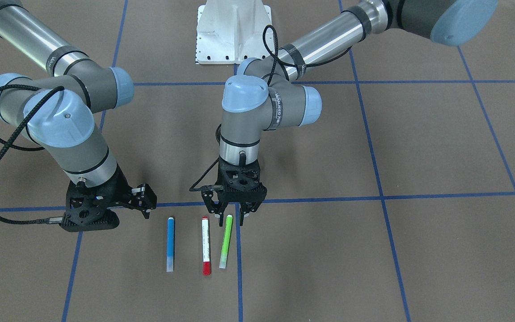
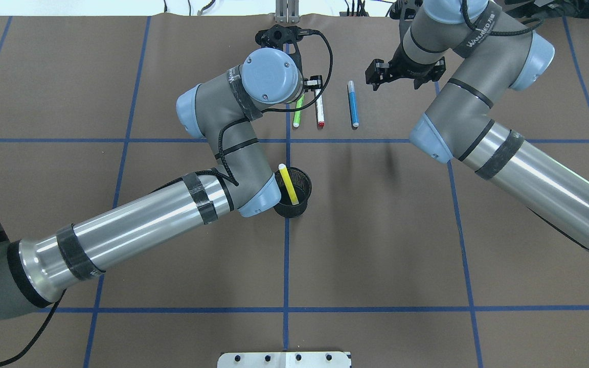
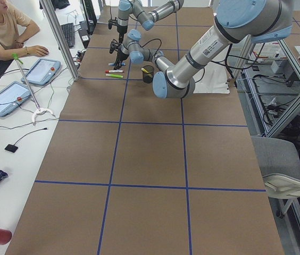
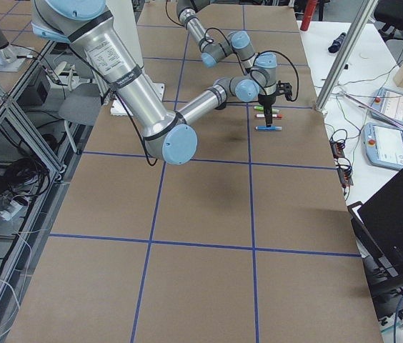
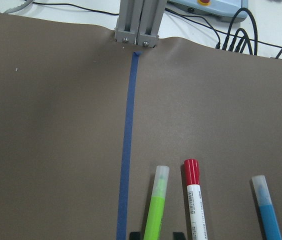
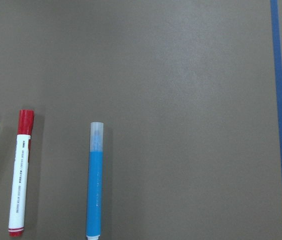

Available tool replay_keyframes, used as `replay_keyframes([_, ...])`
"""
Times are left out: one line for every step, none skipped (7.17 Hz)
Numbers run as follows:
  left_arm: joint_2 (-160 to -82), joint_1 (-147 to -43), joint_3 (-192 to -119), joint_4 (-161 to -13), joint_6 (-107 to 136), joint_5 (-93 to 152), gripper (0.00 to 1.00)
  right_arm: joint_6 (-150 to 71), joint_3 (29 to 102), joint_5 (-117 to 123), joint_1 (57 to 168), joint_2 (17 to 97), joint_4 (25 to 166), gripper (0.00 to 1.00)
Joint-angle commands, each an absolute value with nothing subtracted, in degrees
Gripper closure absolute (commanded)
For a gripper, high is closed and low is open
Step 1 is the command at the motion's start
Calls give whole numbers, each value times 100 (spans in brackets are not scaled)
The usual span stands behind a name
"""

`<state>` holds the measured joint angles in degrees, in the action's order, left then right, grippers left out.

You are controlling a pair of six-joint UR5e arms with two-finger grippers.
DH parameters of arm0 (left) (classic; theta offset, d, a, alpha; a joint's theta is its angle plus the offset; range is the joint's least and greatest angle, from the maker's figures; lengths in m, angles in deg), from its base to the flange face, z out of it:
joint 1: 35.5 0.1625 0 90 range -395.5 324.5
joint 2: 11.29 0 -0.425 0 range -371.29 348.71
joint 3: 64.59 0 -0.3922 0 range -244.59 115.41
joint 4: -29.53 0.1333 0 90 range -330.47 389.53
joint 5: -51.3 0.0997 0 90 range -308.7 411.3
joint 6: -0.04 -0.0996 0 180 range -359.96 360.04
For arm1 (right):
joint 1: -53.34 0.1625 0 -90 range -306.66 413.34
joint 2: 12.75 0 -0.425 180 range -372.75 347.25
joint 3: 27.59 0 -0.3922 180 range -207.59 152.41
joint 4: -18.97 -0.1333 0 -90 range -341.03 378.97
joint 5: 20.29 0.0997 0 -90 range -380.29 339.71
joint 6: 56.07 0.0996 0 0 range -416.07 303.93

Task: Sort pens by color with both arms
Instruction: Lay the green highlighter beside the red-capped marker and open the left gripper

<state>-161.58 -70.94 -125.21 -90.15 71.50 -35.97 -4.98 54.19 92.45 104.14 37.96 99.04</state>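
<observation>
Three pens lie side by side on the brown table: a blue pen (image 1: 170, 243), a white-barrelled pen with a red cap (image 1: 205, 246) and a green pen (image 1: 226, 241). A yellow pen (image 2: 288, 184) leans inside the black mesh cup (image 2: 294, 204). My left gripper (image 1: 230, 213) hangs open just over the green pen's (image 5: 155, 210) end, with a fingertip on either side in the left wrist view. My right gripper (image 1: 145, 203) is open and holds nothing, off to the side of the blue pen (image 6: 95, 182), away from the other two.
The white mounting base (image 1: 233, 31) stands behind the arms. Blue tape lines (image 2: 287, 255) mark a grid on the table. An aluminium post (image 5: 138, 20) rises at the table's far edge. A person (image 3: 1, 32) sits at a side table with tablets.
</observation>
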Motion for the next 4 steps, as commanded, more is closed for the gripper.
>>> replay_keyframes([-16150,-7110,-12645,-9009,7062,-3597,19,-483,5424,9247,10414,3778,9895,1])
replay_keyframes([-16141,-7136,-12820,-8948,6957,-3762,16,-465,5424,9247,10414,3744,9895,1])
replay_keyframes([-16106,-7267,-12970,-8756,6947,-4190,15,-448,5441,9265,10406,3726,9904,1])
replay_keyframes([-15923,-7486,-13363,-8319,6913,-4699,7,-413,5494,9291,10405,3717,9921,1])
